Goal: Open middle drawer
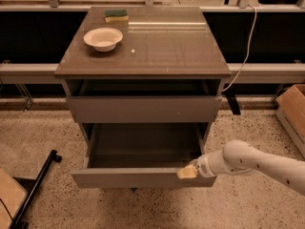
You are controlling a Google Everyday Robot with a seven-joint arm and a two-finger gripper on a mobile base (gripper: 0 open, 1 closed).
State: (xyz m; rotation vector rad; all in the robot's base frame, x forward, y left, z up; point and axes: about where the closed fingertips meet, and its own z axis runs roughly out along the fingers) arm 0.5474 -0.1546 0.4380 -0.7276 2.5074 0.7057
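Note:
The middle drawer is pulled well out of the grey-brown cabinet, and its wide, shallow dark tray is open to view and looks empty. My gripper reaches in from the right on a white arm. It sits at the top edge of the drawer's flat front panel, near its right end. The drawer above stands only slightly out under the top. Any lower drawer is hidden under the open one.
A white bowl and a green-and-yellow sponge lie on the cabinet top. A black bar lies on the floor at left. A cardboard box is at right, and a white cable hangs behind.

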